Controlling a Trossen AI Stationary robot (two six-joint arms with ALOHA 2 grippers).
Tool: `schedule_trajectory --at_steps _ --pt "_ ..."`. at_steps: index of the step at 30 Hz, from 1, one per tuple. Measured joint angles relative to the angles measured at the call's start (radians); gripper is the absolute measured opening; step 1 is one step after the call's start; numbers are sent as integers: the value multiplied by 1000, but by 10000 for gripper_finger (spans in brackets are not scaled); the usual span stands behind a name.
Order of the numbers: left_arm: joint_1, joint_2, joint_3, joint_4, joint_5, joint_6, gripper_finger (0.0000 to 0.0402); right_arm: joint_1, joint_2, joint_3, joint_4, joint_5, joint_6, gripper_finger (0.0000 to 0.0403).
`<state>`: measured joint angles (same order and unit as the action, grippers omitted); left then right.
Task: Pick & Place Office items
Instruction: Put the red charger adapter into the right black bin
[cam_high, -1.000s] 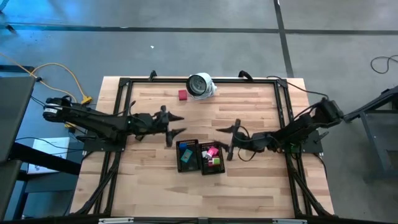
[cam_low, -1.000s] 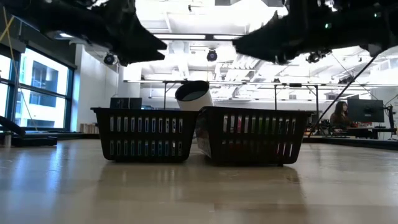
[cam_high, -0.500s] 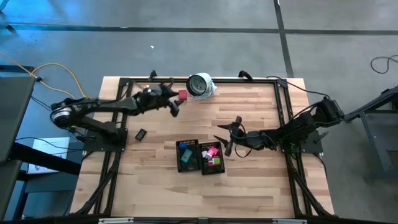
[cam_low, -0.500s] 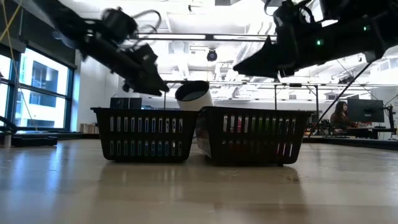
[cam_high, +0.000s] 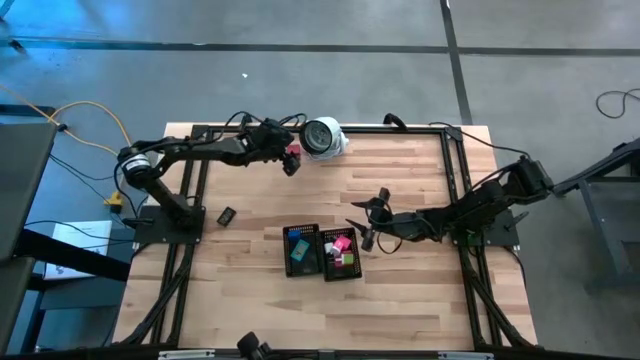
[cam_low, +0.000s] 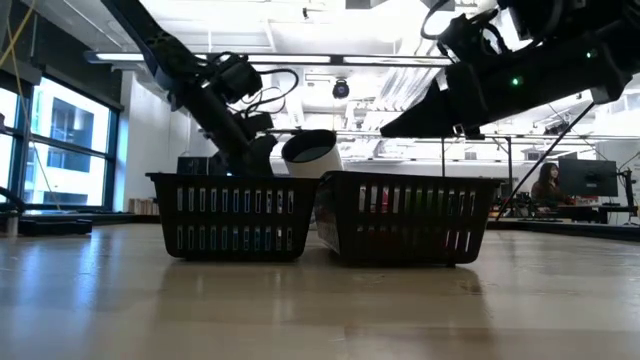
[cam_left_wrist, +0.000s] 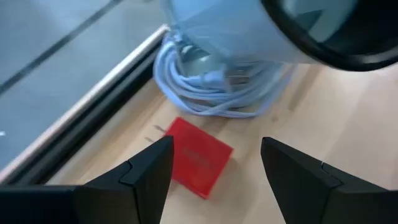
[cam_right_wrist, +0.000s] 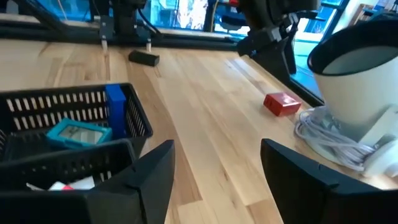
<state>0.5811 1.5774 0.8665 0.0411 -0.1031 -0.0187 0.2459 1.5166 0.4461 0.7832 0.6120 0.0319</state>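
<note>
A red piece (cam_high: 293, 152) lies flat on the table near the far edge, beside the round white-and-grey object (cam_high: 323, 137). My left gripper (cam_high: 289, 163) is open right at it; in the left wrist view the red piece (cam_left_wrist: 199, 163) lies between the spread fingers of the left gripper (cam_left_wrist: 214, 171), apart from both. My right gripper (cam_high: 364, 226) is open and hovers by the right black tray (cam_high: 356, 262), holding nothing. That tray holds pink, green and white pieces (cam_high: 342, 252). The left tray (cam_high: 288, 262) holds blue and teal pieces (cam_high: 300, 250).
A coil of pale cable (cam_left_wrist: 211, 93) lies at the round object's base, close behind the red piece. A small black block (cam_high: 226, 215) lies on the table's left part. A black frame rail (cam_high: 330, 128) runs along the far edge. Bare wood lies between the trays and the far edge.
My left arm has swung from beside the left tray toward the far edge and has come down at the red piece, fingers staying open. The small black block, covered by the arm before, now shows on the table. My right gripper has stayed about where it was.
</note>
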Motion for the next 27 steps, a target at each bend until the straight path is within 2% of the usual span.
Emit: schedule_trajectory --at_steps 6,23,27 --pt "0 0 1 3 -40 30 234 0 0 0 -6 -1 1 223" --pt "13 90 23 15 -122 -4 234 -16 0 0 -15 -11 26 223" --pt "21 90 24 9 -170 -9 234 -20 0 0 -19 -15 29 223"
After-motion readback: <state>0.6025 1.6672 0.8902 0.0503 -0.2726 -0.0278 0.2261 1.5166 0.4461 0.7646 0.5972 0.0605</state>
